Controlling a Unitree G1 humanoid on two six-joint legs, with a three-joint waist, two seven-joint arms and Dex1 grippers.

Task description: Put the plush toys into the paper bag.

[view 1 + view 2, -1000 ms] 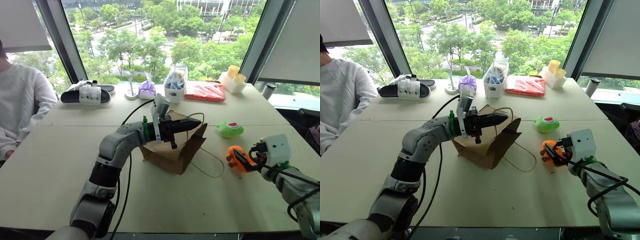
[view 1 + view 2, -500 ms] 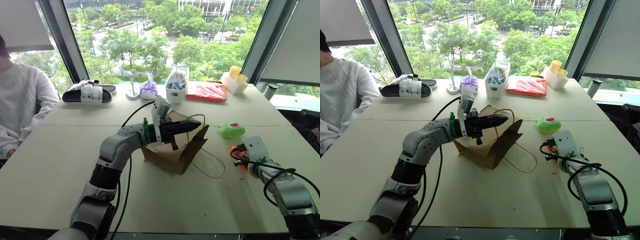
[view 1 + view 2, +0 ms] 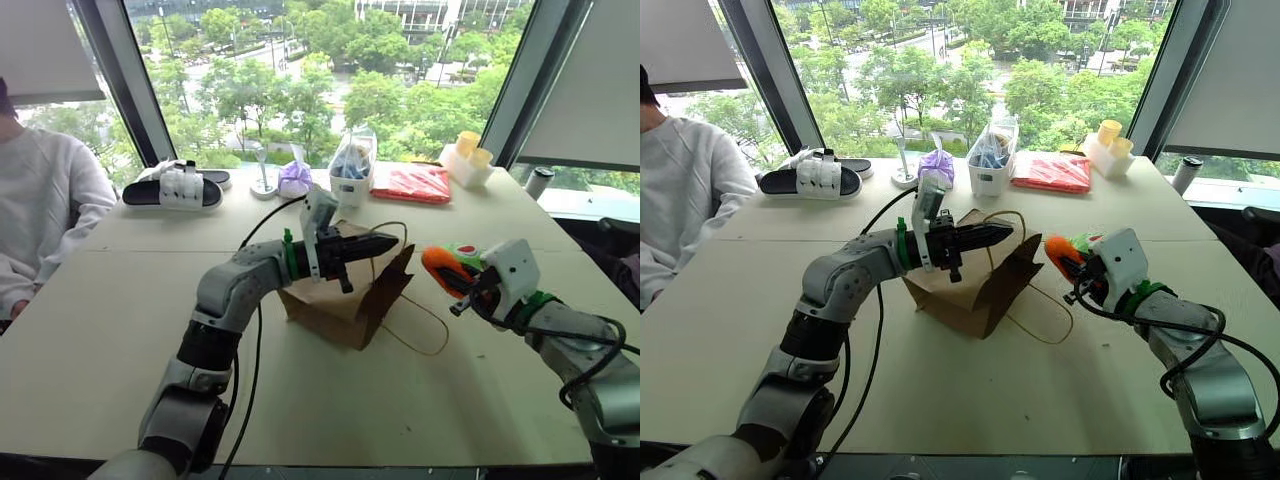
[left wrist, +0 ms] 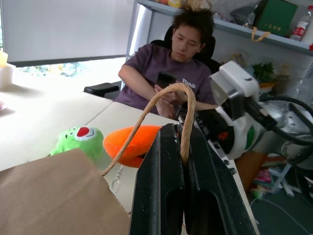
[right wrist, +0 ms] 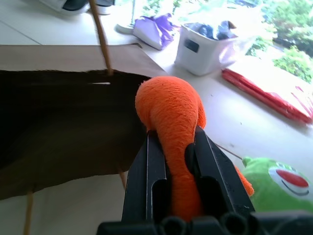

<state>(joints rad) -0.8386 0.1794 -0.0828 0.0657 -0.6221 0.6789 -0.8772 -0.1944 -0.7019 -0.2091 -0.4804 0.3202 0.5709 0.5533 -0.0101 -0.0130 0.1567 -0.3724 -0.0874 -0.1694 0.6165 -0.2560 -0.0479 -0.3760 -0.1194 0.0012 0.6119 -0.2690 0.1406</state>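
The brown paper bag (image 3: 345, 300) lies tilted on the table with its mouth facing right. My left gripper (image 3: 385, 242) is shut on one tan loop handle (image 4: 188, 107) and holds that side up. The orange plush toy (image 3: 443, 268) hangs in the air just right of the bag's mouth, with my right gripper (image 3: 457, 287) shut on it. In the right wrist view the orange toy (image 5: 168, 112) points at the dark opening of the bag (image 5: 63, 122). The green plush toy (image 4: 78, 142) lies on the table behind the right gripper, partly hidden in the eye views.
A person in a white sleeve (image 3: 40, 220) sits at the table's left edge. Along the far edge stand black-and-white slippers (image 3: 172, 188), a purple pouch (image 3: 294, 180), a white container with a clear bag (image 3: 350, 170), a red packet (image 3: 412, 185) and yellow cups (image 3: 467, 158). Another person (image 4: 166, 63) sits beyond the table's right side.
My right gripper shut on the orange plush toy on the table, lifted it and carried it left toward the bag's mouth. The left gripper kept its hold on the handle.
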